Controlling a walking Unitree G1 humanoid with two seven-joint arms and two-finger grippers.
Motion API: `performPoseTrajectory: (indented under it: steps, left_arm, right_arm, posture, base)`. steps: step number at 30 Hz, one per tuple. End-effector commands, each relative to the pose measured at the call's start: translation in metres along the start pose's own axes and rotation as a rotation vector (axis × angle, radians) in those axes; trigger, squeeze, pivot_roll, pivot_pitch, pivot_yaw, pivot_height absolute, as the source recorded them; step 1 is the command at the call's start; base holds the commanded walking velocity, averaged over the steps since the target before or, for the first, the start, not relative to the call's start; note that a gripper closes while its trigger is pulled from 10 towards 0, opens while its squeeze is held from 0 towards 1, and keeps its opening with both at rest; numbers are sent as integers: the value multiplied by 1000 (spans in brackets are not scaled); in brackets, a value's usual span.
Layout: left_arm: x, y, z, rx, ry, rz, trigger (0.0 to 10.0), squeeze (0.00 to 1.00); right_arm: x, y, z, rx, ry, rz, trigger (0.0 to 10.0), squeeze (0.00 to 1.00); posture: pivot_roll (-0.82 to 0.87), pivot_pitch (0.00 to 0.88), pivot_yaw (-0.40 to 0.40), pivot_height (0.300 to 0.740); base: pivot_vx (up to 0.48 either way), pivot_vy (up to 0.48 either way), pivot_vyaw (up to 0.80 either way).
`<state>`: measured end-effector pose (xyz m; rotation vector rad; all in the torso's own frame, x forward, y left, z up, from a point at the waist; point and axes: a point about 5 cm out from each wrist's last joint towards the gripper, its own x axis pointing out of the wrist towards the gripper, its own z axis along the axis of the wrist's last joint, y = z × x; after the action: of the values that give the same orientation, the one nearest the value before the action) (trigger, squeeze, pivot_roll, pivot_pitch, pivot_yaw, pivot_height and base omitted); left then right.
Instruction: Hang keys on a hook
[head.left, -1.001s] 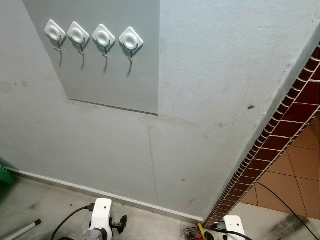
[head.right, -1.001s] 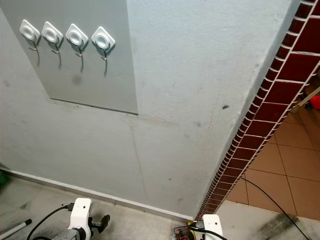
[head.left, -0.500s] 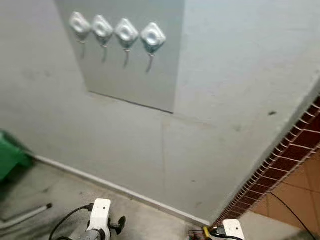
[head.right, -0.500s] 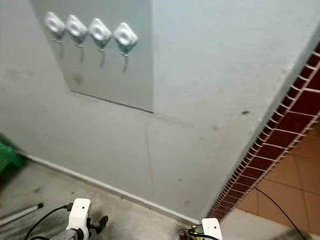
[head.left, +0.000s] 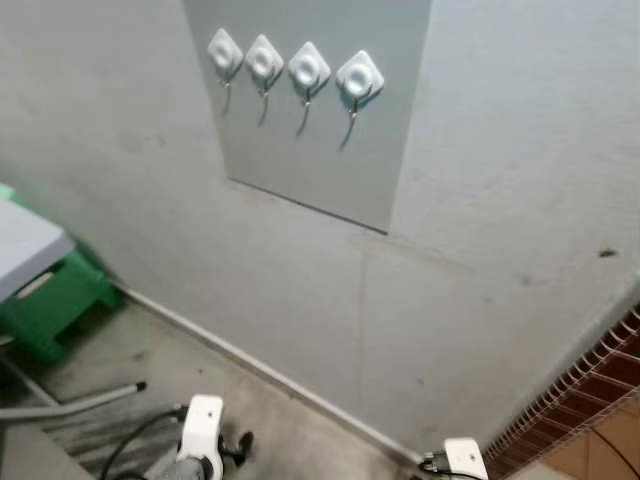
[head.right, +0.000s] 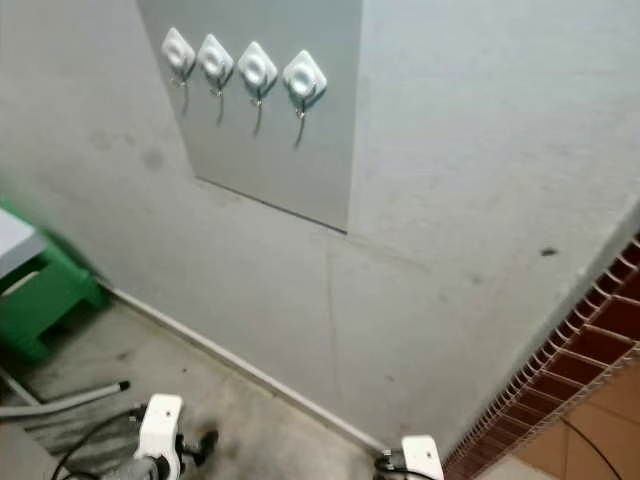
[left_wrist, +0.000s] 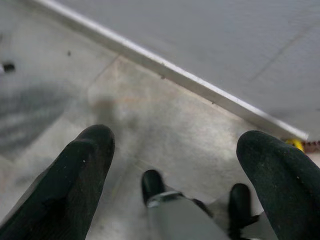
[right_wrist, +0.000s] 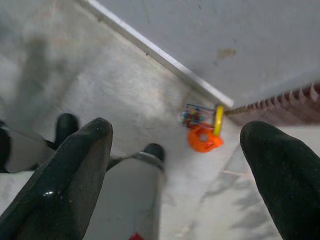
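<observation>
**Keys not in view, both grippers empty**

I am at the search step. The left gripper and the right gripper hang low with fingers wide apart, holding nothing. An orange and yellow object lies on the floor below the right gripper, close to the wall base. The hooks are high above both grippers. Next I judge I must look further for the keys.

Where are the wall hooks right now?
The four white wall hooks sit in a row on the grey panel high on the wall, upper centre of the left eye view, to the right of the green stool.
</observation>
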<state>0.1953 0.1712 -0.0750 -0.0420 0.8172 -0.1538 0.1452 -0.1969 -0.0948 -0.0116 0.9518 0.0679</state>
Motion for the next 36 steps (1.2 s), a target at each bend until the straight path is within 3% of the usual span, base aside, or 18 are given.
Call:
performPoseTrajectory:
  steps: [1, 17, 36]
  left_arm:
    - [-3, 9, -5, 1, 22, 35, 10000, 0]
    - [-3, 7, -6, 47, 29, 46, 10000, 0]
    - [0, 0, -4, 41, 28, 29, 10000, 0]
  right_arm:
    - [3, 8, 6, 4, -12, 18, 10000, 0]
    - [3, 6, 6, 9, -13, 16, 10000, 0]
    - [3, 3, 9, 2, -22, 17, 10000, 0]
  posture:
    - [-39, 0, 11, 740]
    - [-45, 0, 8, 740]
    - [-51, 0, 2, 740]
  base:
    - [0, 0, 800]
    - [0, 0, 800]
    - [0, 0, 800]
